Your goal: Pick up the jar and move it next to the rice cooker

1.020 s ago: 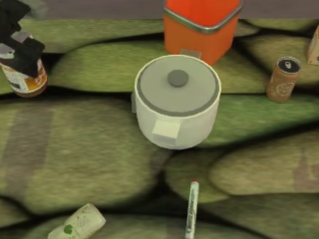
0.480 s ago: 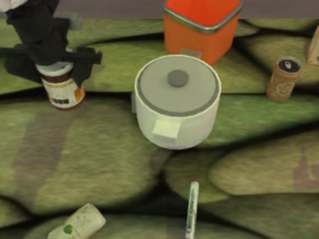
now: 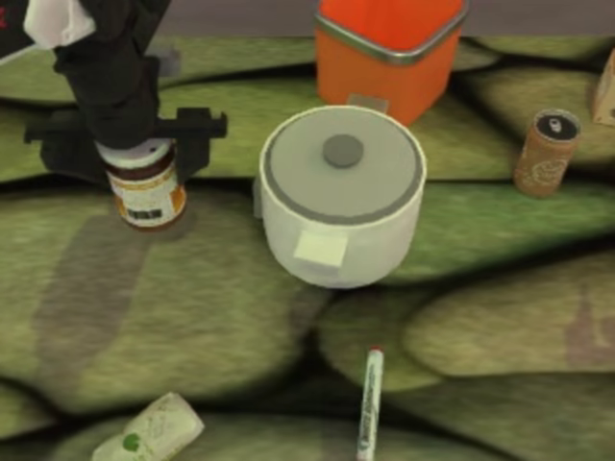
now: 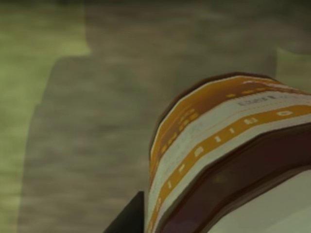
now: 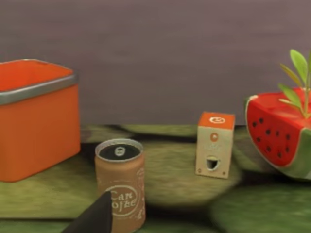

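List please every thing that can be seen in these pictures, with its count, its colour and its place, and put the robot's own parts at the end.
jar: 1, white lid, brown contents, white-and-orange label; left of the rice cooker, apart from it, held from above
rice cooker: 1, off-white, grey-ringed lid; table centre
bin: 1, orange, grey rim; behind the cooker
can: 1, tan-brown, dark top; right side
bottle: 1, white, green mark; lying at front left
marker pen: 1, white, red tip; front centre
small carton: 1, cream, orange top; far right
watermelon-shaped object: 1, red and green; beside the carton
left gripper: 1, black; clamped on the jar's lid end
right gripper: dark fingertip only, near the can
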